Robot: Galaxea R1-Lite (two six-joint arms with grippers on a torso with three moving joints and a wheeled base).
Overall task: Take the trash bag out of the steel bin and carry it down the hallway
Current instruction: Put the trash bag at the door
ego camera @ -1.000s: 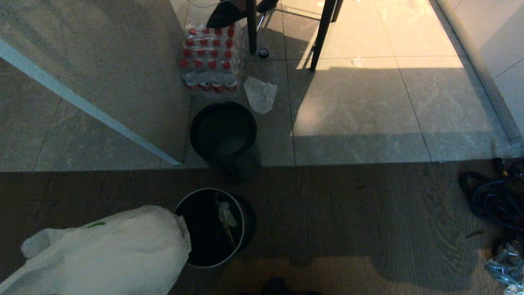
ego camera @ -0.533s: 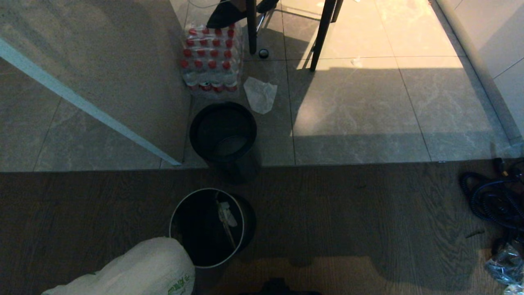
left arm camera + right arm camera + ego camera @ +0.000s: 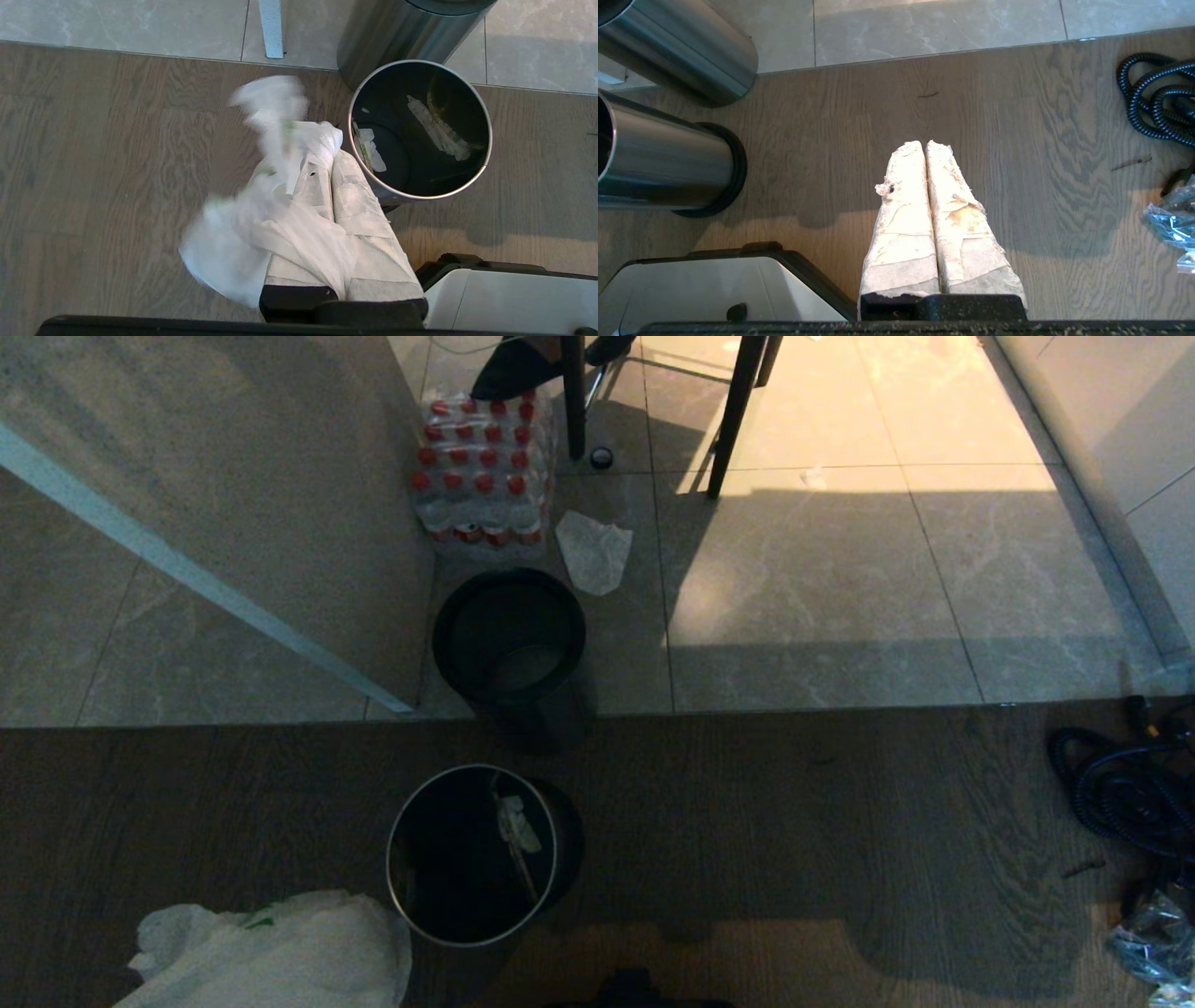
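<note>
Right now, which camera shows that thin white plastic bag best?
The left wrist view: the thin white plastic bag hangs pinched in the left claw beside the shiny steel bin. The head view catches only its top; the right wrist view misses it.

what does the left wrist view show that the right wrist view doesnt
Only the left wrist view shows the left gripper shut on the trash bag, plus the steel bin's dark inside with scraps stuck to it. Only the right wrist view shows the right gripper shut and empty over the wood floor, and the black coiled hose. Both show the steel bin, the darker bin behind it, and the tile edge.
</note>
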